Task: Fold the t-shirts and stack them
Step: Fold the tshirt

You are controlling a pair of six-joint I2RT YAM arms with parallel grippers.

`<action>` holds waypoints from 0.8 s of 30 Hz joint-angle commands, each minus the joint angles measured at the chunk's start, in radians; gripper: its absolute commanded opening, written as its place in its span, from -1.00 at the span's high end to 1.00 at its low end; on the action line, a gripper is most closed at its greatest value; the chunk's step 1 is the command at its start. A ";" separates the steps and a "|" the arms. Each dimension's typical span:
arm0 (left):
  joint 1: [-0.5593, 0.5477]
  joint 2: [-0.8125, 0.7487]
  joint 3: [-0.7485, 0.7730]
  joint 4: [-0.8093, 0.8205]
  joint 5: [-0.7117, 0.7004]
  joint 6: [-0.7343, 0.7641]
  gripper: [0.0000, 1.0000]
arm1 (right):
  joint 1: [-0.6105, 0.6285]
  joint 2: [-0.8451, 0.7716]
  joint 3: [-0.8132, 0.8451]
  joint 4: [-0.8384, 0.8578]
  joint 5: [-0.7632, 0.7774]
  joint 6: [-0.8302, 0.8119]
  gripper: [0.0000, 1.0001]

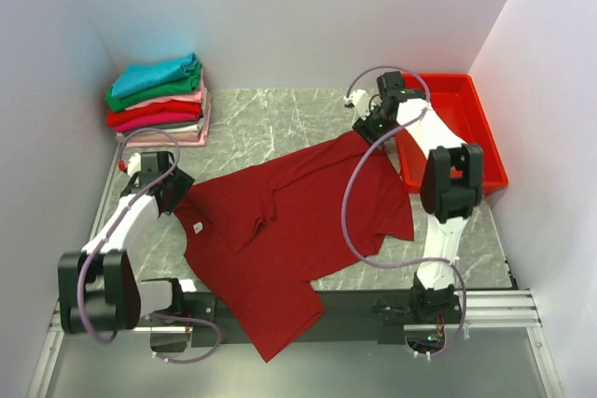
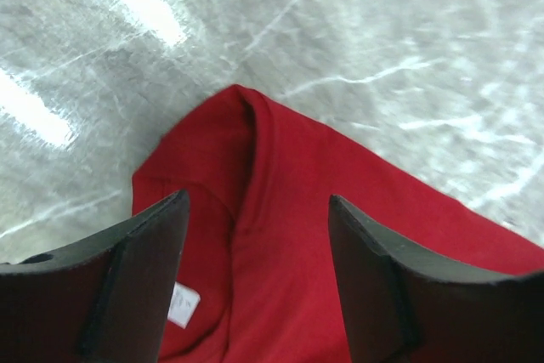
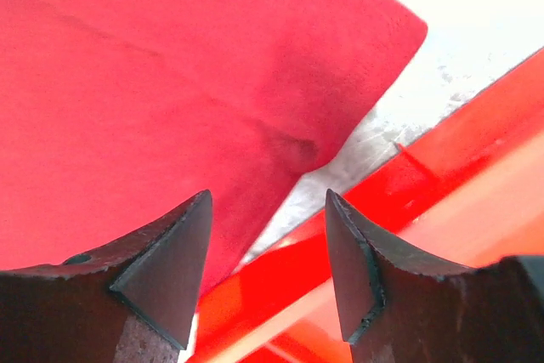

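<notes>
Dark red t-shirt (image 1: 280, 230) lies spread, rumpled, on marble tabletop (image 1: 280, 118), near sleeve hanging over the black base rail (image 1: 354, 303). Left gripper (image 2: 257, 201) at shirt's left end, over the collar edge, jaws apart, holding nothing; white neck label (image 2: 183, 305) just beside left jaw. Right gripper (image 3: 268, 197) over shirt's far right corner, jaws apart, nothing clamped. Red plastic tray (image 1: 466, 128) sits right beside that corner, its wall close to the jaws. Stack of folded t-shirts (image 1: 159, 100) at far left, well apart from spread shirt.
</notes>
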 commanded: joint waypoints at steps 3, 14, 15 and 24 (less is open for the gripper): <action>0.008 0.113 0.054 0.091 0.003 -0.012 -0.38 | 0.035 -0.215 -0.113 0.037 -0.202 0.042 -0.26; 0.010 0.280 0.099 0.120 -0.069 0.009 0.04 | 0.041 -0.304 -0.259 0.068 -0.342 0.068 -0.26; 0.013 0.292 0.114 0.121 -0.070 0.014 0.04 | 0.042 -0.312 -0.273 0.066 -0.346 0.068 -0.26; 0.040 0.433 0.202 0.120 -0.067 0.023 0.67 | 0.042 -0.363 -0.334 0.071 -0.380 0.062 -0.26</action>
